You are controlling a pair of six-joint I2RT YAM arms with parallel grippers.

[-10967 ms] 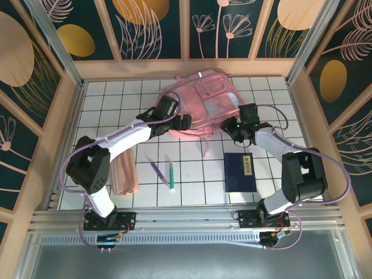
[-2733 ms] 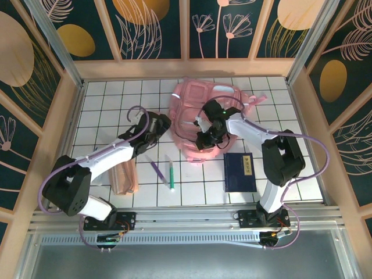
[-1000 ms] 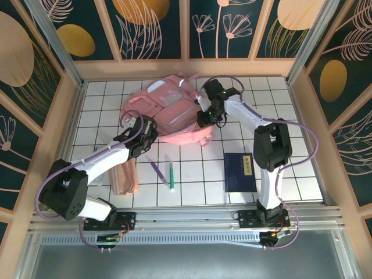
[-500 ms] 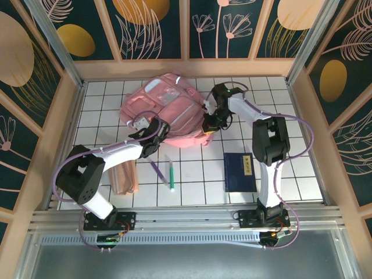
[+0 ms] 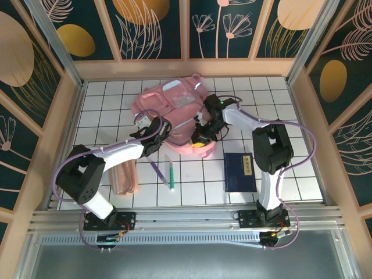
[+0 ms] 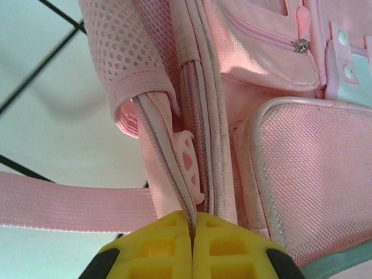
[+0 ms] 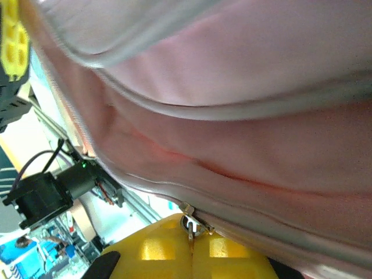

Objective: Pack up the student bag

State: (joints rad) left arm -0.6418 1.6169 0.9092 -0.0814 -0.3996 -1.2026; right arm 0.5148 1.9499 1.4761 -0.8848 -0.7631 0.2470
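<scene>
- The student bag (image 5: 168, 110) lies at the far middle of the desk (image 5: 279, 110); both wrists cover its near edge, so from above the grips cannot be made out.
- The left wrist view settles one of them: the left jaws are pressed together on a fabric edge of the bag, just beside a pink zip pull (image 6: 189, 165).
- The right wrist view is blurred, yet the right jaws show closed on a small metal ring (image 7: 189, 224) at the bag's seam.
- The top view adds a navy book (image 5: 239, 172), a purple pen (image 5: 156, 169) and a green pen (image 5: 172, 174), all apart from the bag; a peach pouch (image 5: 124, 179) lies partly under the left arm (image 5: 110, 154).
</scene>
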